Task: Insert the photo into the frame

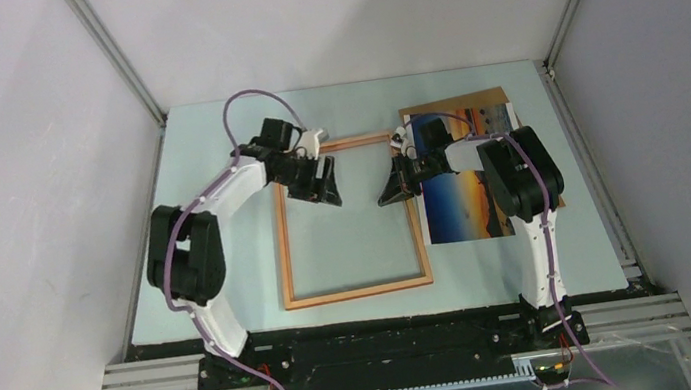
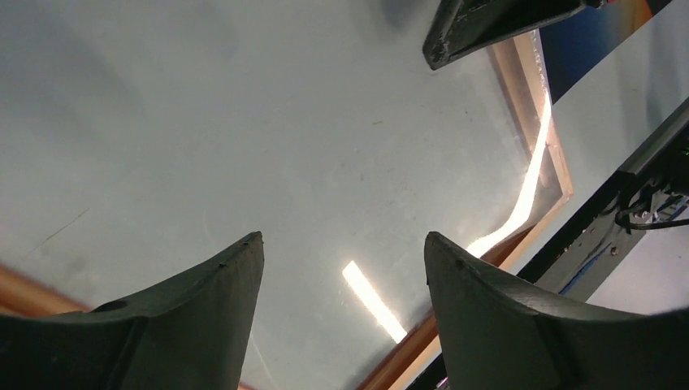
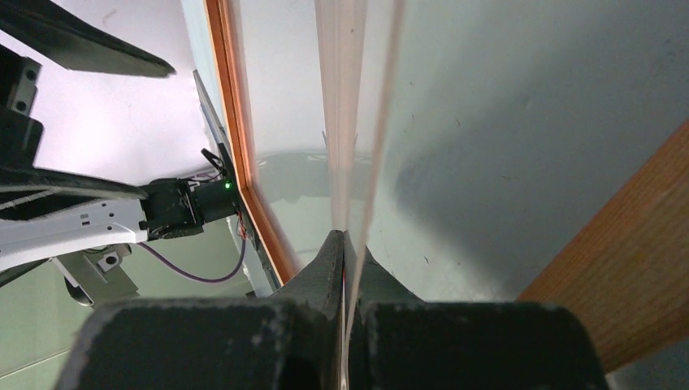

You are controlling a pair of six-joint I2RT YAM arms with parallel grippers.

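Note:
The frame (image 1: pixel 358 292) lies flat mid-table, a thin orange-brown rectangle with a clear pane. To its right lies the photo (image 1: pixel 469 204), a sunset print partly under the right arm. My right gripper (image 1: pixel 394 192) sits over the frame's right rail, shut on the edge of a thin clear sheet. In the right wrist view that gripper (image 3: pixel 344 236) pinches the clear sheet, seen nearly edge-on. My left gripper (image 1: pixel 326 189) hovers over the pane near the frame's upper left corner. It (image 2: pixel 341 237) is open with nothing between its fingers.
A plain brown backing board (image 1: pixel 470 98) lies behind the photo at the back right; the wood beside the right jaws is the frame's right rail. The enclosure's grey walls stand on three sides. The table's near edge carries a metal rail (image 1: pixel 390 335).

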